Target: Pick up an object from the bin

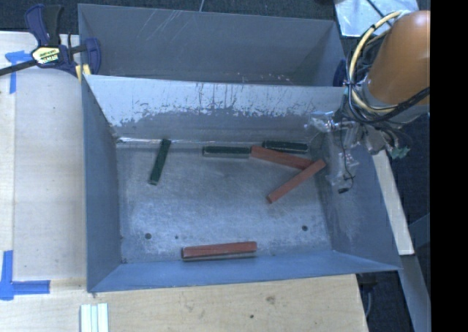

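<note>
Best squaring the gripper (342, 183) across the slanted red stick (294, 182) just beside it before lowering; opening impossible to tell.

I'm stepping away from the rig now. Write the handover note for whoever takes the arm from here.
Gripper: low by the right wall of the bin; its grip state is unclear.
Things: all lie on the bin floor. The tilted red-brown stick is nearest, its upper end close to the gripper. Along the back lie a second red-brown stick and two dark green sticks. A left green stick lies apart, and a front red-brown stick lies near the front wall.
Done: nothing lifted.
Left: grasp one and raise it, probably the tilted stick.
</note>
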Controlling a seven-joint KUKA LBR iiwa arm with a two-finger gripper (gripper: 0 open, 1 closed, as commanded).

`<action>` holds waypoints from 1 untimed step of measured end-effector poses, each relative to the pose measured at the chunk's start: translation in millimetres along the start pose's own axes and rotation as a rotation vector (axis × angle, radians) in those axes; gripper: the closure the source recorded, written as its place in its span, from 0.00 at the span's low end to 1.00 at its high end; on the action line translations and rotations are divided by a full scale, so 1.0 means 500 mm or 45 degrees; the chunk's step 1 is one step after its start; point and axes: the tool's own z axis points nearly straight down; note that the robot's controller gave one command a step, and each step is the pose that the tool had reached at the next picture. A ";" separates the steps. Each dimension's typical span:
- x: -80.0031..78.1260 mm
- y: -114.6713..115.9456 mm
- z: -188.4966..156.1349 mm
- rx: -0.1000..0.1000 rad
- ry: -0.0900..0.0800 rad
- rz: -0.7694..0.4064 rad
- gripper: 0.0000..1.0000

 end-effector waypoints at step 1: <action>-0.016 0.013 0.141 -0.006 0.009 -0.185 0.00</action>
